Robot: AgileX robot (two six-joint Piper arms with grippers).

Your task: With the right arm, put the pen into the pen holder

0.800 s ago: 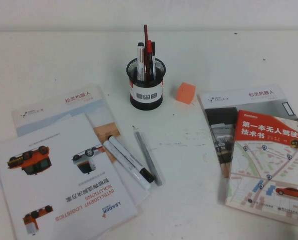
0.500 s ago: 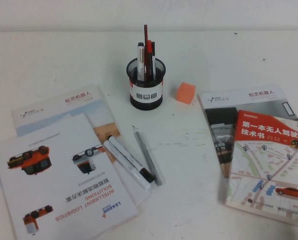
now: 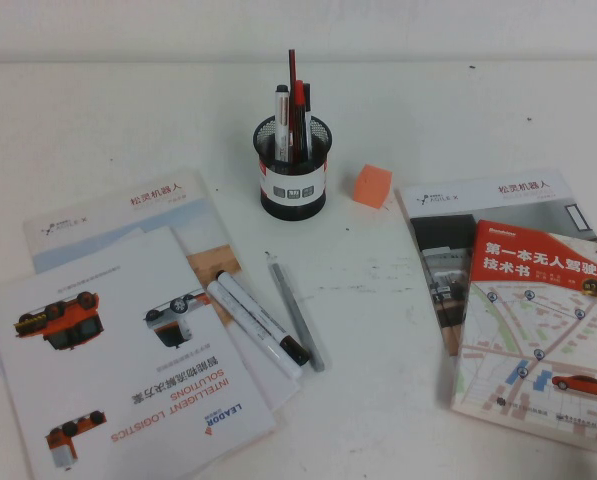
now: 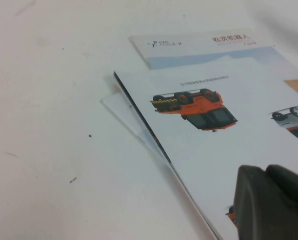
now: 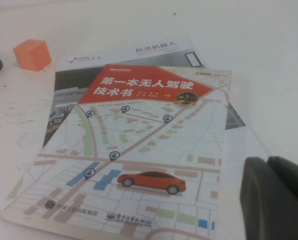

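Observation:
The slim grey pen (image 3: pixel 296 315) lies on the white table near its middle, just right of two white markers (image 3: pixel 258 322) with black caps. The black mesh pen holder (image 3: pixel 292 170) with a white label band stands behind it and holds several pens and markers. Neither arm shows in the high view. My left gripper (image 4: pixel 271 202) hovers shut and empty in front of the brochures on the left. My right gripper (image 5: pixel 276 197) hovers shut and empty in front of the books on the right, well away from the pen.
An orange cube (image 3: pixel 372 185) sits right of the holder and shows in the right wrist view (image 5: pixel 32 54). Brochures (image 3: pixel 118 350) lie front left. A red-covered book (image 3: pixel 543 330) lies on another booklet at the right.

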